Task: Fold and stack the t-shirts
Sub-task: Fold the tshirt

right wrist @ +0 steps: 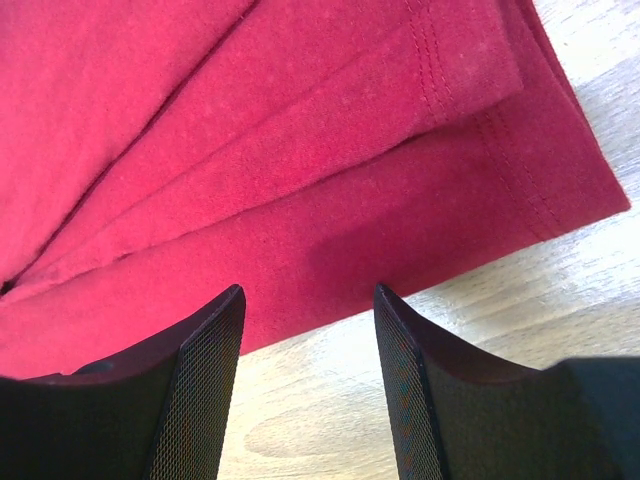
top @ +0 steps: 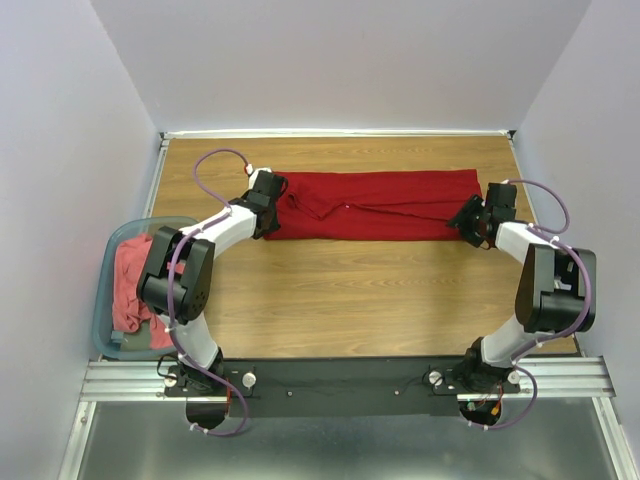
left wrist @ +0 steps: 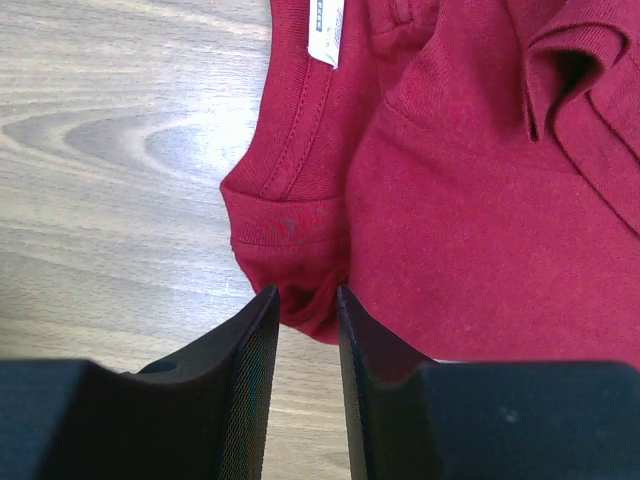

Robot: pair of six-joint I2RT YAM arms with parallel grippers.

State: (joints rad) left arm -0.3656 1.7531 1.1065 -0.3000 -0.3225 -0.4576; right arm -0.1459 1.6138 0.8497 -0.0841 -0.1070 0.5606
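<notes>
Left gripper (left wrist: 305,292) part open over crimson t-shirt's corner; right gripper (right wrist: 309,290) spread at hem. Top cam only: pink t-shirt (top: 128,285) in tub (top: 102,300).

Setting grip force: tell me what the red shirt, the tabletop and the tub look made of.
Red t-shirt: soft matte knit cloth, likely cotton; stitched hems, limp folds. Tabletop: wood-grain surface, possibly laminate; faint sheen. Tub: translucent blue-grey plastic, apparently.
</notes>
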